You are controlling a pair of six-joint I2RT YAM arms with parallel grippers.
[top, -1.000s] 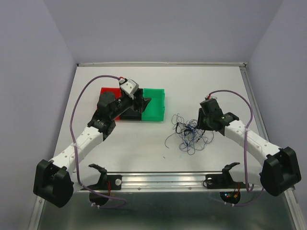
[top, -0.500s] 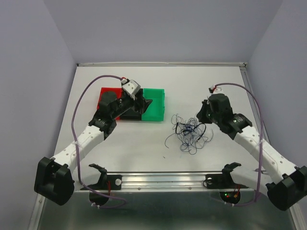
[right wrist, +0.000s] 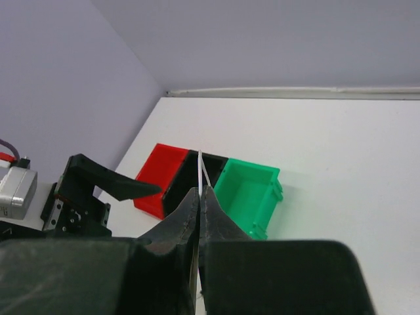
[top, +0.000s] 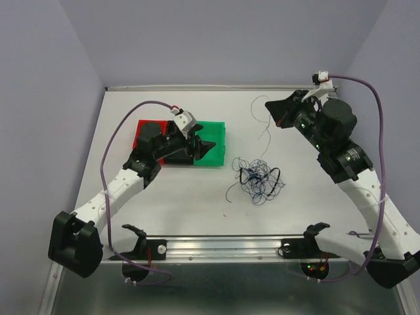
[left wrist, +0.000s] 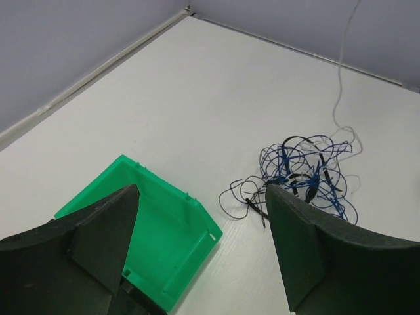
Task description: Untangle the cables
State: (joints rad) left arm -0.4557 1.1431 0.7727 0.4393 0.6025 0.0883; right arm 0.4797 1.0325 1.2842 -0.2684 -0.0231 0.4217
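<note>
A metal rail (top: 223, 244) was seen along the near edge of the white table (top: 184, 197), with both arm bases beside it. Near the middle of the table, a loose tangle of cables (top: 257, 178) in black, dark blue and white was laid in overlapping loops. To its left, a green bin (top: 220, 131), a black bin (right wrist: 220, 163) and a red bin (top: 141, 128) were set side by side, the green one nearest the tangle. The left gripper (top: 203, 146) was held over the green and black bins, its jaws spread wide apart with nothing between them. Farther back and raised above the table, the right gripper (top: 270, 107) was seen with its jaws pressed together on a single white cable (left wrist: 342, 72), which was hung slack down to the tangle.
</note>
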